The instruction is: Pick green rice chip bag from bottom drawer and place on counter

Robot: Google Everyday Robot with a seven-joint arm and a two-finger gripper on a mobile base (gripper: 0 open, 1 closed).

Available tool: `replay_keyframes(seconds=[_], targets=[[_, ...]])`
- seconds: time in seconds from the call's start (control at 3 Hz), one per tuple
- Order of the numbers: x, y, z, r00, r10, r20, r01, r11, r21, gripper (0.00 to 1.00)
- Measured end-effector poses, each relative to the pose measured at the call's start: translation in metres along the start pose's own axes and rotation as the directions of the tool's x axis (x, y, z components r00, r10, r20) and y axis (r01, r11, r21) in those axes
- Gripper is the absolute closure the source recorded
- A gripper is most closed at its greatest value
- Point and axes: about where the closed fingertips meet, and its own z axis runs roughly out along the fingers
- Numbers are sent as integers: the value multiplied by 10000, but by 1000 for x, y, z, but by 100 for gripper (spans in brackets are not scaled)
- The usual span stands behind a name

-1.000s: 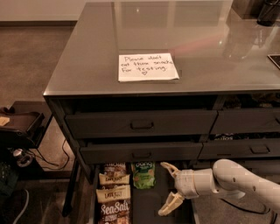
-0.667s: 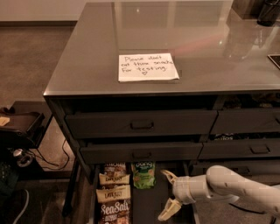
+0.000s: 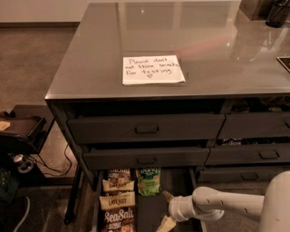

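Observation:
The green rice chip bag (image 3: 148,180) lies at the back of the open bottom drawer (image 3: 156,209), right of a column of brown bags. My gripper (image 3: 166,209) is over the drawer floor, just below and to the right of the green bag, not touching it. Its two cream fingertips (image 3: 166,223) stand spread apart with nothing between them. The white arm (image 3: 226,205) reaches in from the lower right. The glossy grey counter (image 3: 190,41) carries the white handwritten note (image 3: 152,70).
Cream-banded brown bags (image 3: 117,192) and a brown SeaSalt bag (image 3: 118,219) fill the drawer's left side. Two wider drawers with recessed handles (image 3: 147,129) stand slightly pulled out above. A dark object (image 3: 277,12) sits at the counter's far right. A low stand with cables (image 3: 22,136) is at left.
The gripper has moved well down over the drawer floor, closer to the green bag. The bags have not moved.

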Motion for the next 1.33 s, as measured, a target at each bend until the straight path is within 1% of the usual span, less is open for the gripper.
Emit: replay_keyframes(seconds=[0.33,0.67,1.0,1.33], targets=[[0,0,0,10000,1,2,-1,10000,3,0],[18,-6,17,9992,277,285,-288,9988,397,0],[33,-35,48,9971,372,662,-450,9915,1219,0],[37,-77,72,9941,239,1058,-479,9718,2310,0]])
